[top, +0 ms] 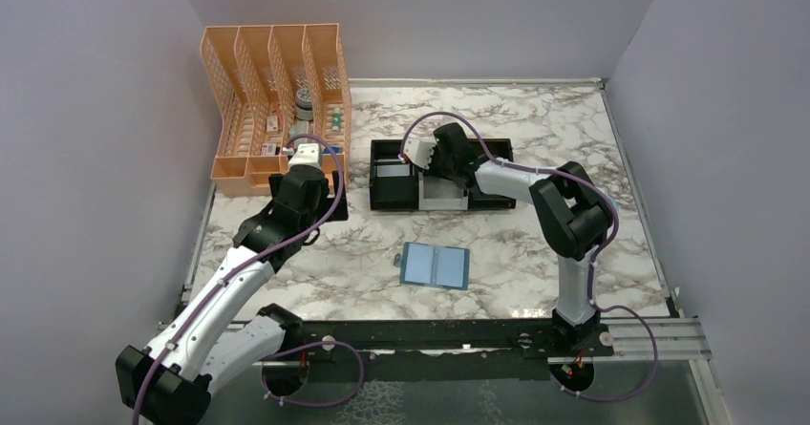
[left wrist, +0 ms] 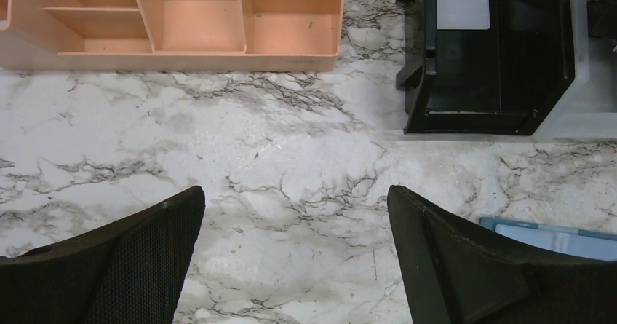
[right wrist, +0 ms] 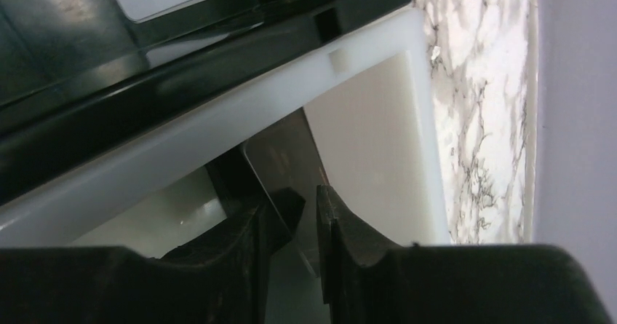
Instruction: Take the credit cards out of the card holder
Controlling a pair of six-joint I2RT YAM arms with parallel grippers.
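Observation:
The teal-blue card holder (top: 435,265) lies open and flat on the marble, apart from both arms; one corner of it (left wrist: 553,236) shows beside my left gripper's right finger. My right gripper (right wrist: 309,207) reaches down into the white middle compartment of the black-and-white tray (top: 382,201). Its jaws stand slightly apart with a dark glossy credit card (right wrist: 284,156) tilted between them, leaning on the right finger. A silver-grey credit card (top: 392,170) lies in the tray's left black compartment. My left gripper (left wrist: 295,215) hovers open over bare marble, holding nothing.
An orange mesh organizer (top: 277,100) stands at the back left, close to my left arm. The tray's black wall (left wrist: 415,113) is ahead and right of the left gripper. The white tray rim (right wrist: 291,91) runs just behind the right fingers. Grey walls enclose the table.

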